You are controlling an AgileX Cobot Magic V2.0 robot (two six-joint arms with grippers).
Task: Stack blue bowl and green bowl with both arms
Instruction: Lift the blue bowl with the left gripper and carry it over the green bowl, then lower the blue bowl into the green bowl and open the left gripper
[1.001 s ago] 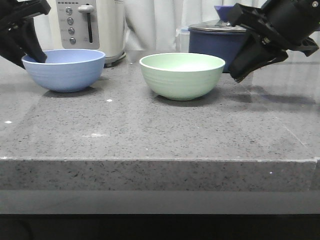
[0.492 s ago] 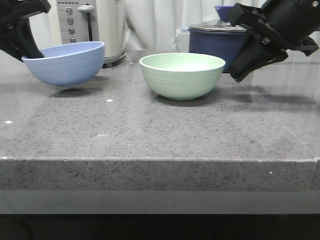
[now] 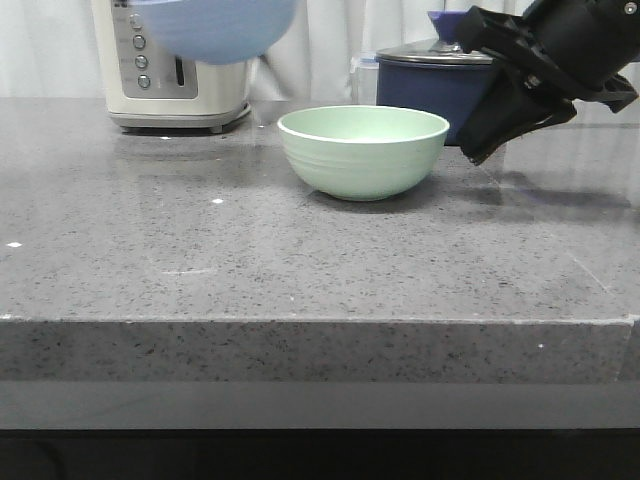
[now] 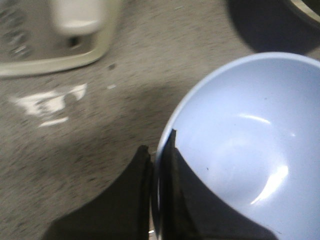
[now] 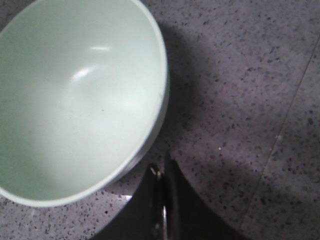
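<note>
The blue bowl [image 3: 215,28] hangs high at the top of the front view, in front of the toaster's upper part and left of the green bowl; only its lower part shows. In the left wrist view my left gripper [image 4: 159,150] is shut on the blue bowl's [image 4: 250,140] rim, one finger inside and one outside. The left arm is out of the front view. The green bowl [image 3: 363,150] stands upright on the counter, empty. My right gripper [image 3: 478,150] hovers just right of it, shut and empty; in the right wrist view it [image 5: 164,170] sits beside the green bowl's [image 5: 80,100] rim.
A cream toaster [image 3: 175,65] stands at the back left. A dark navy lidded saucepan [image 3: 432,85] stands behind the green bowl, next to my right arm. The grey stone counter [image 3: 300,260] ends at a front edge low in the front view.
My left gripper has lifted the blue bowl off the counter, up and to the right, until it is cut off by the frame top. The right arm and green bowl have not moved.
</note>
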